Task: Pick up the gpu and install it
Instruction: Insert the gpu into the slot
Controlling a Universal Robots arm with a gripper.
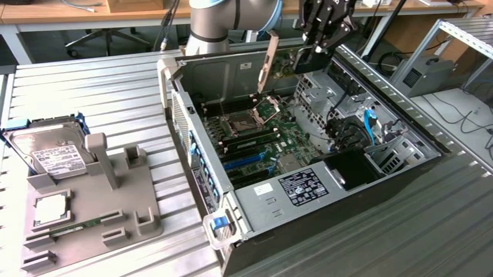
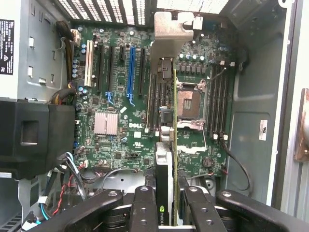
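Gripper (image 1: 310, 55) half-closed, pinching gpu (image 1: 285, 64) across faces above open case (image 1: 266, 210); bracket (image 1: 269, 57) toward exterior view's left. Card likely light, stiff, fragile: best held at board edges, away from connector.

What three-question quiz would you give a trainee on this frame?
1. True or false: the gpu lies on the grey tray beside the computer case.
2. The gripper is shut on: A) a screwdriver, B) the gpu, C) a mug.
3. Name the silver, white-labelled part by the tray, at the exterior view's left.
Key: 1 false; 2 B; 3 hard drive.
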